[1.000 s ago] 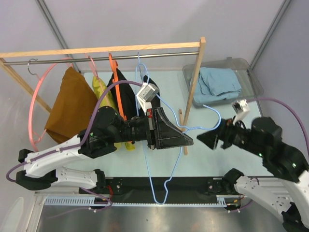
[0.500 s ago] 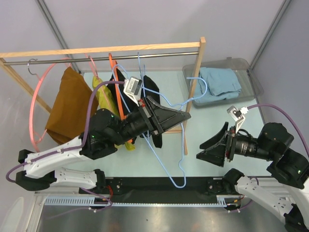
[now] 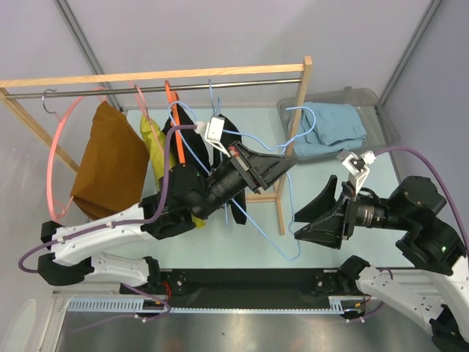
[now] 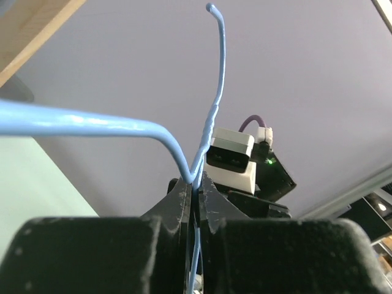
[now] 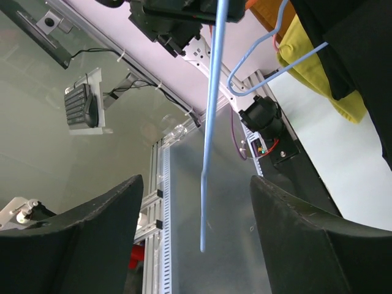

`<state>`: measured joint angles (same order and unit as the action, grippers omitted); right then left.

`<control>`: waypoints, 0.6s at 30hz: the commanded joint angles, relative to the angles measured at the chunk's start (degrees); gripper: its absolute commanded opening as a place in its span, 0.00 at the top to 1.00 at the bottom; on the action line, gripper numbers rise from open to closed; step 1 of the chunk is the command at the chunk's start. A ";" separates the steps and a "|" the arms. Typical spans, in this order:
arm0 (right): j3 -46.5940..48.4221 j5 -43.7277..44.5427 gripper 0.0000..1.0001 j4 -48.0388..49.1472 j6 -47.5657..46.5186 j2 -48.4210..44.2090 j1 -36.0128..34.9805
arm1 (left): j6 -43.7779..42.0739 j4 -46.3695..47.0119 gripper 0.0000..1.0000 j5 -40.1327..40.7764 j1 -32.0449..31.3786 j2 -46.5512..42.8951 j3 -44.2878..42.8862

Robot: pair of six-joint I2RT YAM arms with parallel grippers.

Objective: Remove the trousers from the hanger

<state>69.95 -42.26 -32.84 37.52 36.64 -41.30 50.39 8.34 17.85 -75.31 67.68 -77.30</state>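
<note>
Nearest to the bases, the right gripper (image 3: 315, 210) (image 5: 196, 184) has its two fingers spread wide and holds nothing. In the right wrist view one straight end of the blue hanger (image 5: 212, 122) hangs down between them and touches neither finger. Further in, the left gripper (image 3: 275, 167) (image 4: 195, 193) is pressed together on the neck of this hanger, just under the twisted wire, and the hook stands free in the air above it. Behind the left arm the black trousers (image 3: 229, 130) (image 5: 361, 55) hang under the metal rail (image 3: 110, 92), close beside a yellow garment (image 3: 152, 136). The arm hides part of them, and I cannot tell which hanger carries them. At the far right a clear bin (image 3: 366, 92) holds a folded light blue cloth (image 3: 333, 125).
</note>
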 commanded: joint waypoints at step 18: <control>-5.97 15.35 1.00 10.17 2.83 -0.25 -18.70 | 2.96 4.49 0.99 -0.43 -0.98 5.18 -6.11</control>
<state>64.38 -33.01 -27.31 39.51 36.80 -54.54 52.51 9.30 19.94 -75.75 72.29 -80.18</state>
